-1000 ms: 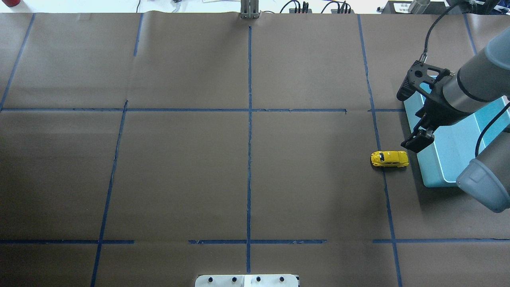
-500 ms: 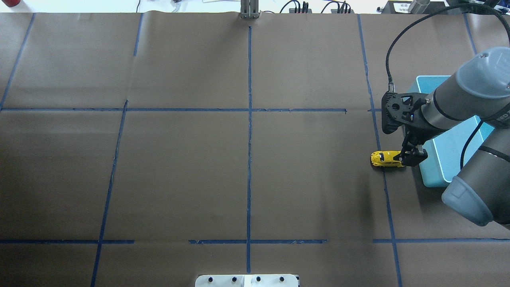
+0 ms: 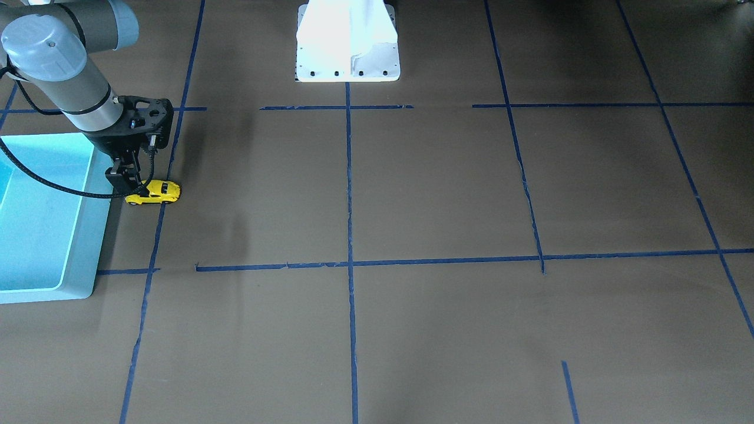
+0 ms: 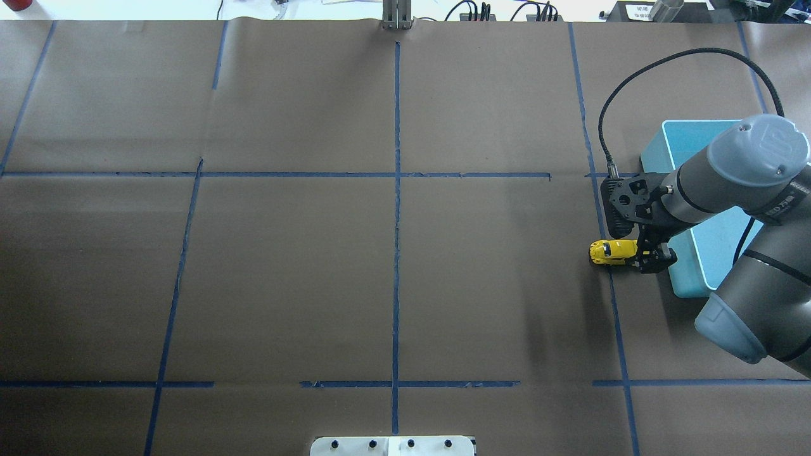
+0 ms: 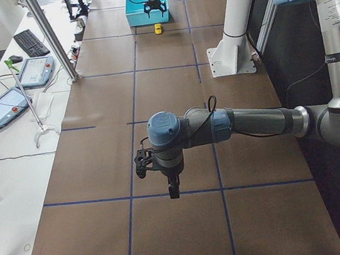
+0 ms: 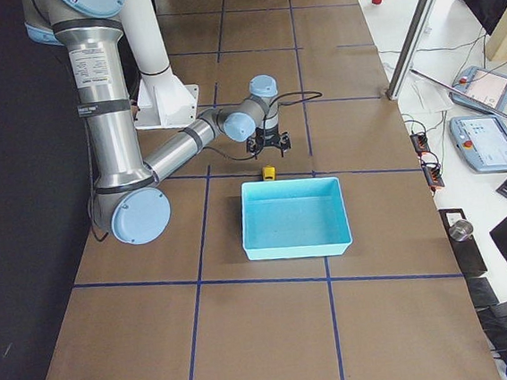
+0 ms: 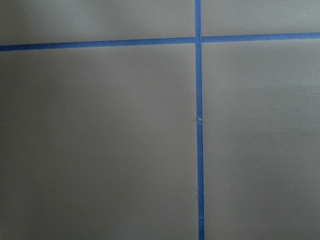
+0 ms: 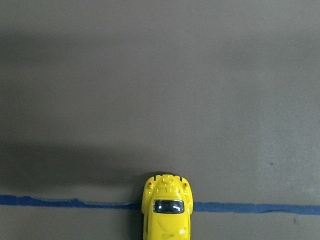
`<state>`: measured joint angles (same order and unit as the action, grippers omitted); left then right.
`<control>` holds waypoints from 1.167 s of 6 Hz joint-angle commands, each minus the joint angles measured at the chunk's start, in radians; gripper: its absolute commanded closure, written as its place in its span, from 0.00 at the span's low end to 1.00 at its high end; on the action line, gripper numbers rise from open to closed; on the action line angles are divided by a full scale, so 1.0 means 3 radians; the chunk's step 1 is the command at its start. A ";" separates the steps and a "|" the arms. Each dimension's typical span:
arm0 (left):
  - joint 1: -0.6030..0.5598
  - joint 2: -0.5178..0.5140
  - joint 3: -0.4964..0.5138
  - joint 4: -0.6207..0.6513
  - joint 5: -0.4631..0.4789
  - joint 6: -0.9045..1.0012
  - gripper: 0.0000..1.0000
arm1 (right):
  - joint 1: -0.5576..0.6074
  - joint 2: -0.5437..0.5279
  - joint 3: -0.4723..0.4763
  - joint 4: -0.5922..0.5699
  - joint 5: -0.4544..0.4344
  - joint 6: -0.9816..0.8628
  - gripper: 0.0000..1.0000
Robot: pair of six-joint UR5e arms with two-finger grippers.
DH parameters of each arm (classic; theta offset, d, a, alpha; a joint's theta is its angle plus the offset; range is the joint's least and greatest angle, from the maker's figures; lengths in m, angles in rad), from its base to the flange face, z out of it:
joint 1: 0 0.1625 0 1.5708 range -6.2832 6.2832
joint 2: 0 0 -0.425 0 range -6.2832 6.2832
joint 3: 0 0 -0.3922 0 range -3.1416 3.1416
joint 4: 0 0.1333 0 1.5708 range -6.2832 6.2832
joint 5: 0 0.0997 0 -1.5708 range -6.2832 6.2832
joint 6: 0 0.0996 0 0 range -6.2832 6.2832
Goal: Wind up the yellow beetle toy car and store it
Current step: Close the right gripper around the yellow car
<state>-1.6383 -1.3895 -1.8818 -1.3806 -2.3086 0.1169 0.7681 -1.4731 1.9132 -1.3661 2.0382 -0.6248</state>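
The yellow beetle toy car [image 4: 609, 251] stands on the brown table just left of the light blue bin [image 4: 689, 282]. It also shows in the front view [image 3: 159, 191] and at the bottom edge of the right wrist view [image 8: 166, 212]. My right gripper [image 4: 652, 256] is low over the end of the car nearest the bin, and its jaws look open on either side of that end. Part of the car is hidden under it. My left gripper [image 5: 173, 189] shows only in the exterior left view, hanging above bare table. I cannot tell whether it is open or shut.
The bin [image 3: 82, 235] is empty and sits on the table on my right side. Blue tape lines [image 4: 396, 190] cross the brown paper. The white robot base [image 3: 347, 41] stands at the near table edge. The left wrist view shows only table and tape.
My right arm swung from over the bin toward the car and came down. Its gripper now sits at the car's bin-side end. The car has not moved.
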 commanded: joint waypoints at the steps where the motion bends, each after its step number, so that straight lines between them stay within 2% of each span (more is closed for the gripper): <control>1: -0.0005 0.0024 0.0004 0.0030 0.0000 -0.0001 0.00 | -0.0014 -0.0039 -0.0159 0.0151 0.0027 -0.0075 0.00; 4: 0.0000 0.0106 -0.0016 -0.0030 0.0005 0.0024 0.00 | -0.0100 -0.0019 -0.0256 0.0156 -0.0004 -0.0086 0.00; 6: 0.0000 0.0112 0.0039 -0.0118 0.0005 0.0493 0.00 | -0.0131 -0.0004 -0.0348 0.0156 -0.0009 -0.0080 0.00; 7: 0.0000 0.0111 0.0045 -0.0113 0.0005 0.0490 0.00 | -0.0131 -0.0019 -0.0364 0.0156 -0.0009 -0.0085 0.00</control>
<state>-1.6384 -1.3559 -1.8714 -1.4131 -2.3072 0.2474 0.7303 -1.4770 1.8113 -1.3192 2.0358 -0.6497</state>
